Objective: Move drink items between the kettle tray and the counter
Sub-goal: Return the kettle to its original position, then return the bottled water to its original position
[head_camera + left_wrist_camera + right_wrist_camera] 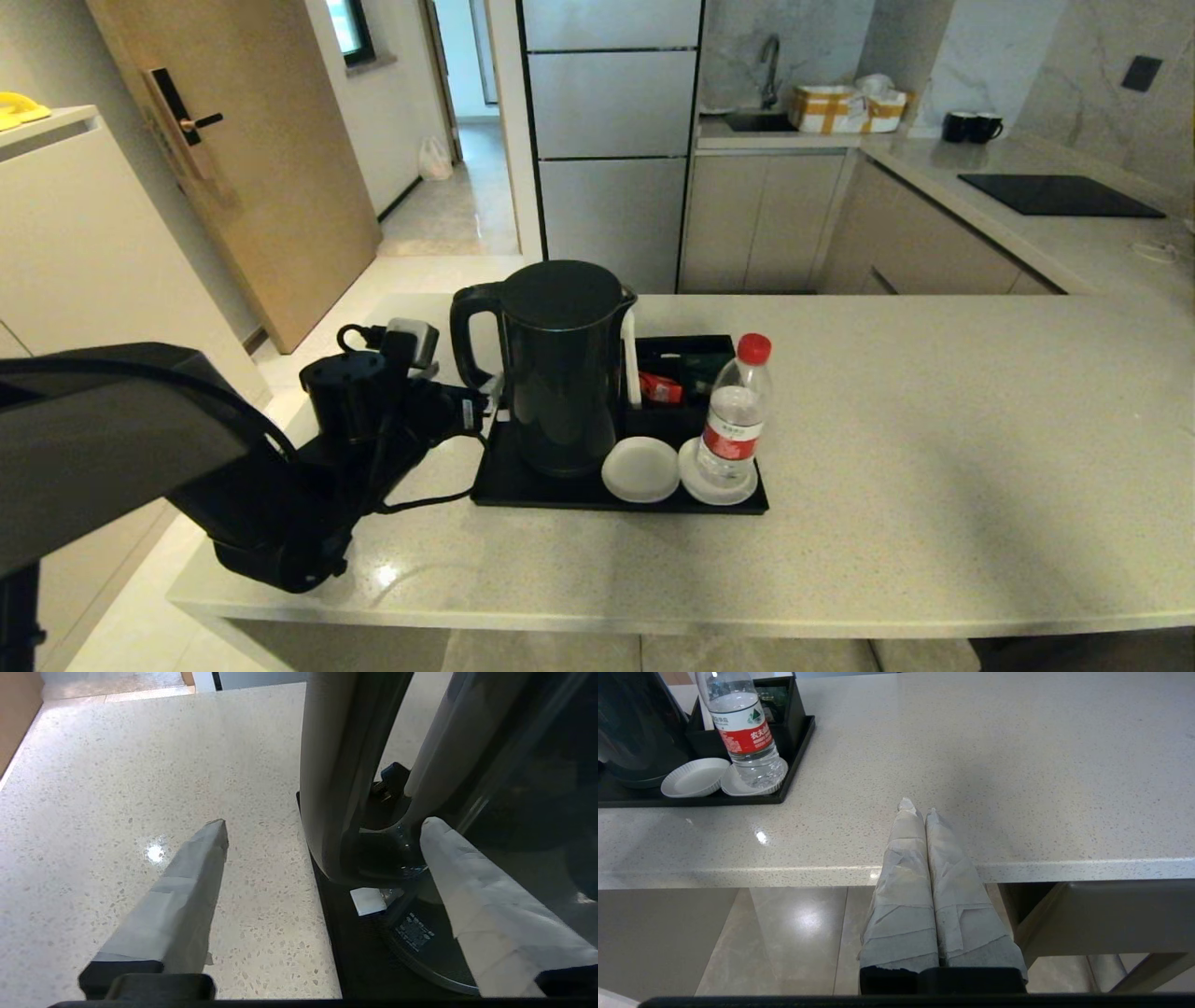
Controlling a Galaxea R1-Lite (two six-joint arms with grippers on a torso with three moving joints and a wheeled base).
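The tall black kettle (560, 364) stands on the left half of the black tray (616, 502), which lies on the beige counter (934, 448). A red-capped water bottle (736, 411) stands upright on the right white coaster; the left coaster (640, 469) is bare. My left gripper (487, 399) is open at the kettle's left side. In the left wrist view the left gripper (324, 828) straddles the loop handle (336, 765), fingers apart from it. My right gripper (917, 807) is shut and empty, raised over the counter's front edge, right of the tray (794, 760).
A black sachet box (681, 373) sits at the tray's back. On the far side counter are a black cooktop (1060, 194), two black mugs (971, 126) and a cardboard box (845, 107). The counter's left edge runs close behind my left arm.
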